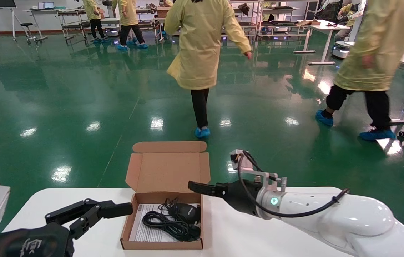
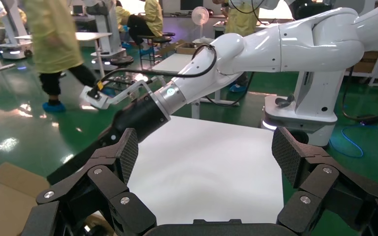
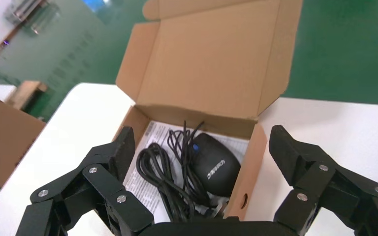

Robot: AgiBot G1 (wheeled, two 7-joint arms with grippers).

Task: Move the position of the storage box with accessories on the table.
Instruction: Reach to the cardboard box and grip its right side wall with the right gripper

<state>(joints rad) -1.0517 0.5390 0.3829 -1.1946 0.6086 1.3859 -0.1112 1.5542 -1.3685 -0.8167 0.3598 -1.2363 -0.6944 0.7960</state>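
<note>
Storage box [image 1: 166,221] sits on the table [image 1: 252,239] near its far edge, about mid-width, lid flipped up and standing open toward the green floor [image 1: 80,107]. Inside: black mouse [image 1: 187,213] on the right side, coiled cable [image 1: 168,223] beside it, both on a white printed sheet [image 1: 143,228] covering the box bottom. Right gripper [image 3: 202,147] is at the box's right side, fingers [image 3: 288,150] spread wide, straddling the right wall: one finger over the interior, the other outside over the table. No contact visible. Left gripper [image 1: 116,210] is just left of the box's left wall, fingers [image 2: 125,152] apart, holding nothing. Behind the table, people in yellow coats [image 1: 202,43] walk across the floor.
</note>
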